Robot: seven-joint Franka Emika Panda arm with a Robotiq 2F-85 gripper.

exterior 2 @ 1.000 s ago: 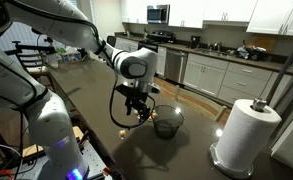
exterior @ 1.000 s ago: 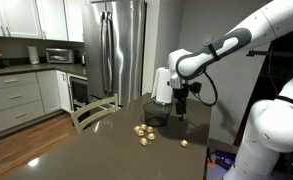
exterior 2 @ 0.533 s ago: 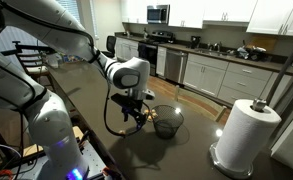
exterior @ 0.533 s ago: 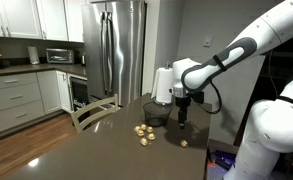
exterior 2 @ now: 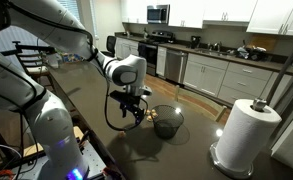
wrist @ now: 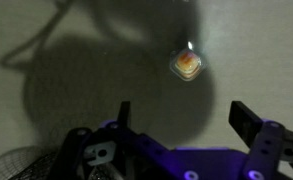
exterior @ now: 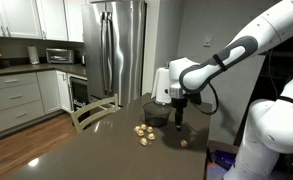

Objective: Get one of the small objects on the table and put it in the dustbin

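Several small tan objects [exterior: 142, 131] lie in a cluster on the dark table, with one apart from them [exterior: 184, 142]. That single object shows in the wrist view [wrist: 186, 64] as a small wrapped orange piece, ahead of the fingers. My gripper [exterior: 178, 122] hangs above the table beside the black mesh dustbin [exterior: 157, 111], open and empty. In the wrist view the gripper [wrist: 181, 115] has its two fingers spread wide with nothing between them. The dustbin [exterior 2: 167, 121] and gripper [exterior 2: 133, 118] also show in an exterior view.
A white paper towel roll [exterior 2: 244, 136] stands on the table near the bin; it also shows behind the arm [exterior: 162, 85]. A wooden chair [exterior: 94, 112] stands at the table's far edge. Kitchen cabinets and a steel fridge [exterior: 119, 50] lie beyond.
My gripper has moved down toward the table and slightly closer to the lone small object. It has stayed open.
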